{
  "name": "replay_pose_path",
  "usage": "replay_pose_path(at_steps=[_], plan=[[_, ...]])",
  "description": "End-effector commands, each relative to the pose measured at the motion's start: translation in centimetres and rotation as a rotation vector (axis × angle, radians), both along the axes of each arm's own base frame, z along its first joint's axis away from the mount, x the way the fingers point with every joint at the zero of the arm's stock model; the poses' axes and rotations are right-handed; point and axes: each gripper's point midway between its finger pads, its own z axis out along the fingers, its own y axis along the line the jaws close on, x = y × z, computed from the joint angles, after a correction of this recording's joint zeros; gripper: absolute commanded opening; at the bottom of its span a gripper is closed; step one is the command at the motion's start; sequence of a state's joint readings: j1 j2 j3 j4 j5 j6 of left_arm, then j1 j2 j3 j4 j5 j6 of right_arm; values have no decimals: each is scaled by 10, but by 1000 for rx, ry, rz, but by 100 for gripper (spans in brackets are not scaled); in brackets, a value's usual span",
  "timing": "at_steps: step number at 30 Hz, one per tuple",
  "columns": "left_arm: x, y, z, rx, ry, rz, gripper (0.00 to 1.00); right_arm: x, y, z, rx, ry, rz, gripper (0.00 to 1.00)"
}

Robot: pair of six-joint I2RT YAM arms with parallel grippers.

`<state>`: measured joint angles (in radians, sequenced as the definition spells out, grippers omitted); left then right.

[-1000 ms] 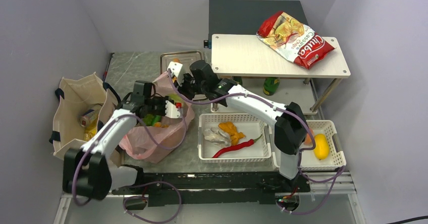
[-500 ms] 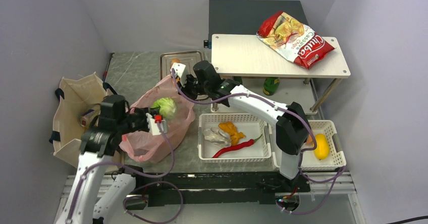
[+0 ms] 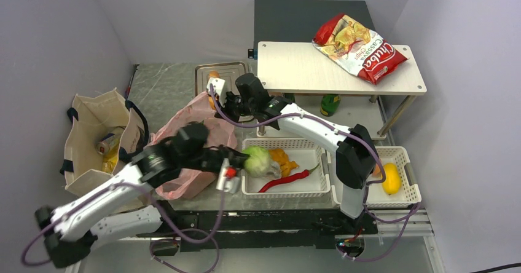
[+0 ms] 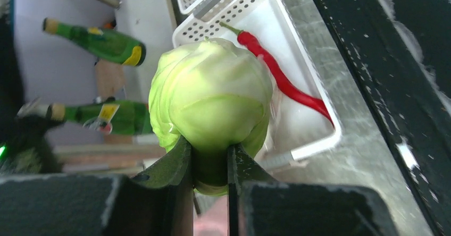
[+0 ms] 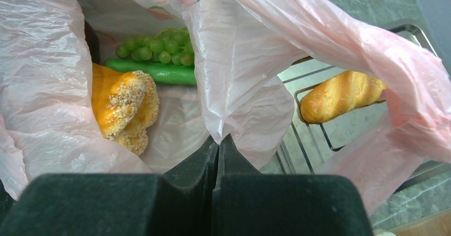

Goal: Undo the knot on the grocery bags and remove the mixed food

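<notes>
My left gripper [image 3: 244,162] is shut on the green cabbage [image 3: 257,160], also in the left wrist view [image 4: 211,95], and holds it over the left end of the white basket [image 3: 285,192]. My right gripper [image 3: 219,98] is shut on the rim of the pink bag [image 3: 184,178] and holds it open [image 5: 234,87]. Inside the bag lie a twisted golden-orange bun [image 5: 127,108], green grapes [image 5: 157,47] and a long green vegetable [image 5: 154,72]. The beige tote [image 3: 86,125] stands at the left with a can inside.
The white basket holds a red chili [image 3: 285,181], an orange item and a clear wrapped item. A second basket [image 3: 399,193] at the right holds a yellow fruit. A baguette [image 5: 340,95] lies on the metal tray [image 3: 215,71]. A shelf [image 3: 341,70] bears the red chips bag; green bottles [image 4: 98,39] stand under it.
My left gripper lifted the cabbage out of the pink bag and carried it right to the white basket. My right gripper has kept its hold on the bag rim.
</notes>
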<state>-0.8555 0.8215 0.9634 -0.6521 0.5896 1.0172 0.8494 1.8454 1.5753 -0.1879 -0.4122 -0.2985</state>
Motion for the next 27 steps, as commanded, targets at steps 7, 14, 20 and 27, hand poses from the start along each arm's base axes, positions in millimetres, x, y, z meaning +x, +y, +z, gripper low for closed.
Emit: replay_pose_path(at_steps=[7,14,20,27], plan=[[-2,-96,-19,-24,-296,-99,1,8,-16,16,-16,-118,64,0],[18,-112,-41,-24,-348,-15,5,15,-11,24,-33,-163,97,0],[32,-126,-48,-70,-442,31,26,21,-19,23,-55,-226,82,0],[38,-126,-42,-94,-444,78,76,23,-20,24,-49,-222,89,0]])
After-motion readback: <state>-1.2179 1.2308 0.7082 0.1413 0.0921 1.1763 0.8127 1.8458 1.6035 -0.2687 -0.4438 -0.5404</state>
